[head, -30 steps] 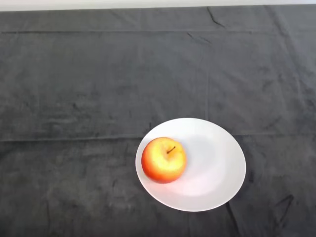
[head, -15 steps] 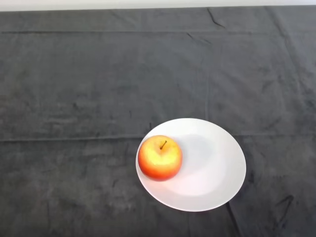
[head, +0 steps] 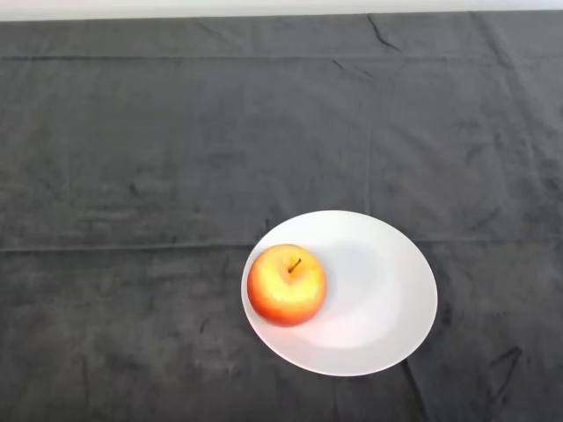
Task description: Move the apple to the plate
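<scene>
A red and yellow apple [head: 287, 285] sits on the left part of a white plate [head: 378, 299], stem up, close to the plate's left rim. The plate lies on the dark cloth at the lower middle of the head view.
The dark cloth [head: 176, 158] covers the whole table, with creases across it. The table's far edge [head: 281, 12] runs along the top of the view.
The apple rocked slightly to the left on the plate and then settled back a little; its stem now points more upright. The plate has not moved.
</scene>
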Motion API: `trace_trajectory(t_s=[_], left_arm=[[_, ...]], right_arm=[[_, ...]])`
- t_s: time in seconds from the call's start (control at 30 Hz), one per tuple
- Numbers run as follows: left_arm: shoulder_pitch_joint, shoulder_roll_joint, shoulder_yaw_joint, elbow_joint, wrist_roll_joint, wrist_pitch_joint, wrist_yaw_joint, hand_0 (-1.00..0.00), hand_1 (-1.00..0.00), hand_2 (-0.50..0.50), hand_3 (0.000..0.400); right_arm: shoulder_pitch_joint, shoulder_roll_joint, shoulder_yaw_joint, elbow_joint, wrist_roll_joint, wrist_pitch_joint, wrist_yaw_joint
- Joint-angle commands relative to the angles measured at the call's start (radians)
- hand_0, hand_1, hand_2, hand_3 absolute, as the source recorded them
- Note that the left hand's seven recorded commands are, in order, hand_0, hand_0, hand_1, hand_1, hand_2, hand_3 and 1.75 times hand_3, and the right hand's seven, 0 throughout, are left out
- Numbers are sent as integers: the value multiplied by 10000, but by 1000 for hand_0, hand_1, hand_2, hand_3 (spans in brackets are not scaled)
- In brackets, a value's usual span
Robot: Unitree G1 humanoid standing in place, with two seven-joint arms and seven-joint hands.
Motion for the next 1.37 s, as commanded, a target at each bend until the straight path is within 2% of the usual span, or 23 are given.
trace_trajectory(t_s=[0.03, 0.5, 1.37], left_arm=[[46, 649, 277, 308, -158, 159, -202, 0, 0, 0, 0], [1, 576, 661, 279, -150, 220, -565, 0, 0, 0, 0], [-75, 488, 940, 307, 289, 221, -648, 0, 0, 0, 0]], right_arm=[[-125, -243, -149, 36, 160, -39, 82], [-129, -247, -149, 47, 155, -41, 88], [-132, -249, -150, 55, 148, -43, 95]])
